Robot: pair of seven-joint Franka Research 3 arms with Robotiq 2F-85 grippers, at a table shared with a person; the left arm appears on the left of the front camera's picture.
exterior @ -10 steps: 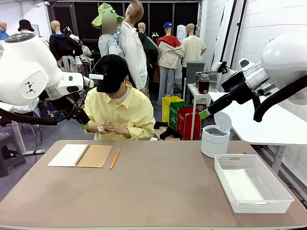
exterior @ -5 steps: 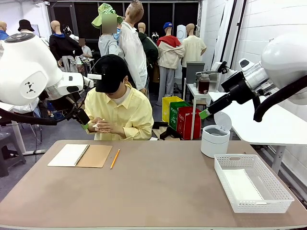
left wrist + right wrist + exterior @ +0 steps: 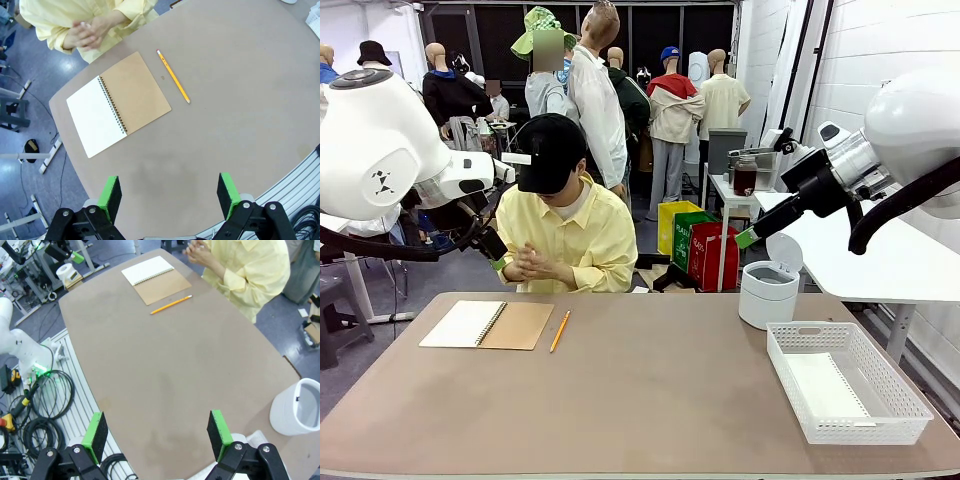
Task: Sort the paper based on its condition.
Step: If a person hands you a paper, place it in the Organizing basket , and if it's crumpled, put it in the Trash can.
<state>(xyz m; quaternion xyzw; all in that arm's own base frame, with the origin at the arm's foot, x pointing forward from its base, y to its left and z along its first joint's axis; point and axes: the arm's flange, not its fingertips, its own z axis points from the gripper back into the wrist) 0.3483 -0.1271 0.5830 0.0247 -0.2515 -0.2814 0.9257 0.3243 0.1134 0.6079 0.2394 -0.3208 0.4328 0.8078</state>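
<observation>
Left gripper (image 3: 168, 192) hanging jaws wide, gripping nothing, notebook (image 3: 117, 107) and pencil (image 3: 173, 76) lying ahead of them, table edge running close beneath, right gripper (image 3: 157, 427) gaping empty over bare table (image 3: 165, 365), bin (image 3: 300, 407) sitting beyond its right jaw, paper (image 3: 820, 385) lying flat in basket (image 3: 870, 428) well below.

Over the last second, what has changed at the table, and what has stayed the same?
The person's hands pressed together over the small white paper that showed between them earlier. The left tool and the right tool, both open, the notebook, the pencil, the basket and the bin stayed as they were.
</observation>
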